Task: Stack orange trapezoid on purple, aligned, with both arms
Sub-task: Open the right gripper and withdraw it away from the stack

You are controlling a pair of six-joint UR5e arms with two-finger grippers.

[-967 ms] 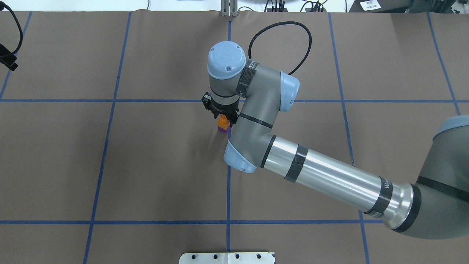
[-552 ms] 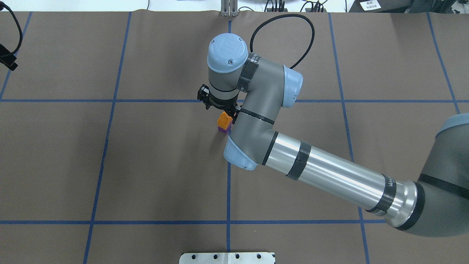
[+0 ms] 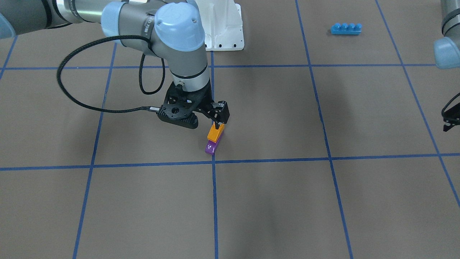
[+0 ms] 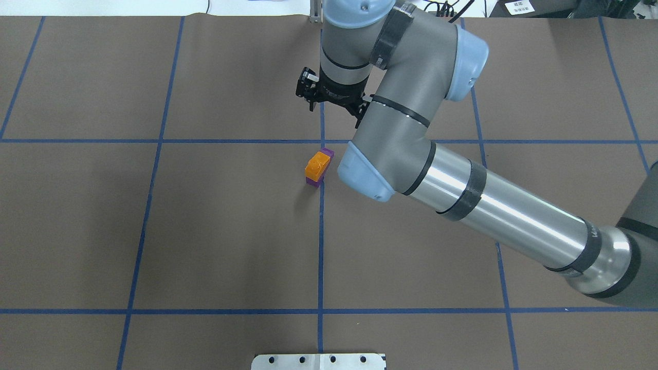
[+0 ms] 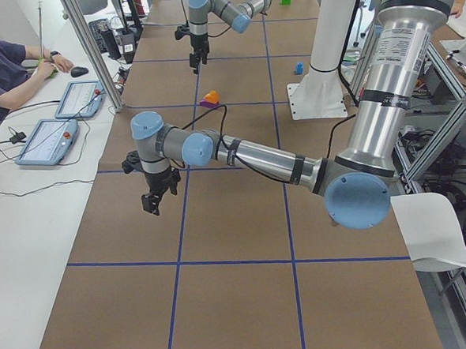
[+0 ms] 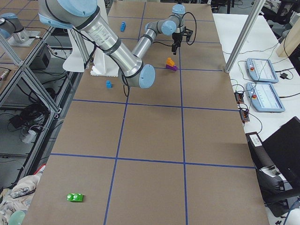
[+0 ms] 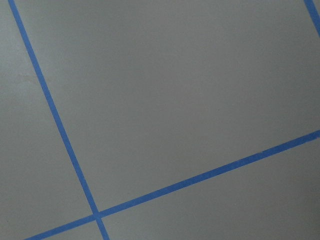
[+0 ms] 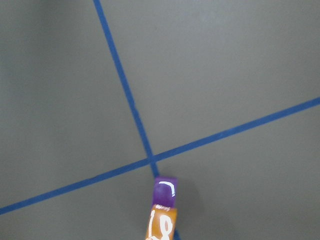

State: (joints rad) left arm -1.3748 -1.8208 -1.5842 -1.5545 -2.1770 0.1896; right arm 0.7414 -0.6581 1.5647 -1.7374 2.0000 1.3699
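Right in the middle of the table (image 4: 205, 231), the orange block (image 4: 317, 166) is sitting on top of the purple block (image 3: 211, 147). The little stack stands just beside a crossing of the blue tape lines (image 4: 231, 141). From overhead a sliver of purple pokes out past the orange at the end farther from the robot, and a thin purple edge shows on the near side too.

The right gripper (image 3: 218, 117) hangs above the stack, pointing straight down. The side views show clear air between it and the orange block, so nothing is in its grasp. Its jaws stand wide open. Its wrist camera catches only the two blocks at the bottom edge, with no fingers in sight.

Off to the robot's left, well away from the stack, the left gripper (image 5: 154, 199) points down over bare brown paper near a tape line. Its jaws are wide open too.

Elsewhere a long blue brick (image 3: 346, 28) lies on the robot's side of the table, a small blue block (image 6: 108, 84) sits near the white base, and a green block (image 6: 75, 197) rests at the far right end. A person (image 5: 1, 66) sits at the side bench.
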